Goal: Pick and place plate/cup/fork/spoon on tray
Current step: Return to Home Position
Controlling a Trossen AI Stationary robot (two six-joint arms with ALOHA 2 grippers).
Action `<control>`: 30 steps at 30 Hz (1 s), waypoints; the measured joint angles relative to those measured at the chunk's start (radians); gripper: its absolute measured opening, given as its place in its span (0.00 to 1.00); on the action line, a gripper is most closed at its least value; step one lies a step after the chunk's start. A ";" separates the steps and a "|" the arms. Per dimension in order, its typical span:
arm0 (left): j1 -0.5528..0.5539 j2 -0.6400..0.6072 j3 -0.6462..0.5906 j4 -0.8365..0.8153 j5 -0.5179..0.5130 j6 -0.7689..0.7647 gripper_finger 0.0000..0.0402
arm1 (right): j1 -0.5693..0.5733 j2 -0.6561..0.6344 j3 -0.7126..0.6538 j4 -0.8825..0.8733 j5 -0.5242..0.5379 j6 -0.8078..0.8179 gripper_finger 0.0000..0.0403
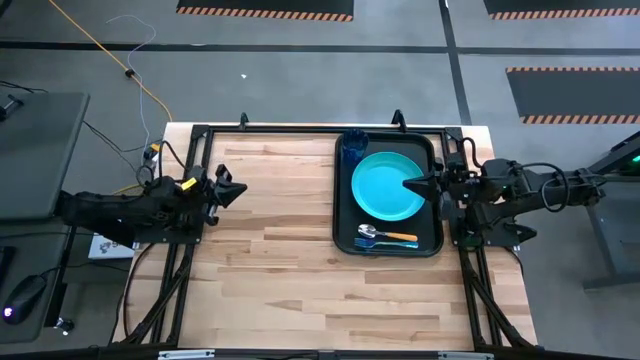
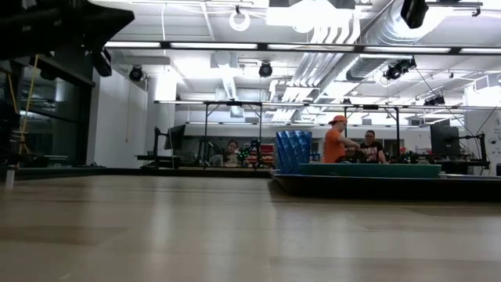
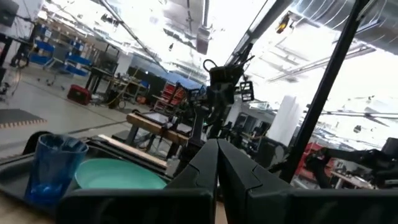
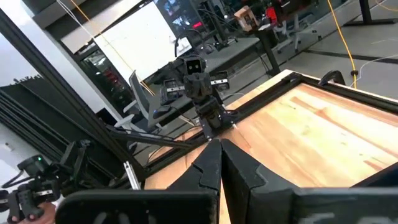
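The black tray point(image 1: 344, 215) lies at the table's right side. On it rest the turquoise plate point(image 1: 388, 186), the dark-blue cup point(image 1: 353, 148) upright at the far left corner, and the spoon point(image 1: 385, 234) and blue fork point(image 1: 385, 244) side by side at the near end. My left gripper point(image 1: 240, 190) is shut and empty at the table's left edge. My right gripper point(image 1: 410, 184) is shut and empty, its tips over the plate's right part. The cup point(image 2: 293, 151), plate point(image 2: 368, 169) and tray point(image 2: 376, 186) show in the low view, and the cup point(image 3: 55, 167) and plate point(image 3: 118, 174) in the left wrist view.
A black frame point(image 1: 300, 131) runs round the table's far and side edges. The bare wooden tabletop point(image 1: 270, 250) lies between the two arms. People sit in the room beyond the table point(image 2: 344, 145).
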 joint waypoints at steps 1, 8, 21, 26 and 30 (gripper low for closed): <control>0.000 -0.008 -0.008 0.008 0.001 0.000 0.00 | 0.000 0.000 0.000 0.000 0.000 -0.004 0.00; 0.000 -0.065 -0.031 -0.135 0.091 0.006 0.00 | 0.000 0.000 0.000 0.000 0.000 -0.008 0.00; 0.000 -0.179 -0.030 -0.446 0.215 0.037 0.00 | 0.000 0.000 0.000 0.000 0.000 0.007 0.00; 0.000 -0.173 -0.028 -0.447 0.219 0.064 0.00 | 0.000 0.000 0.000 0.000 0.000 0.094 0.00; 0.000 -0.169 -0.028 -0.446 0.219 0.055 0.00 | 0.001 -0.002 0.000 0.000 -0.003 0.099 0.00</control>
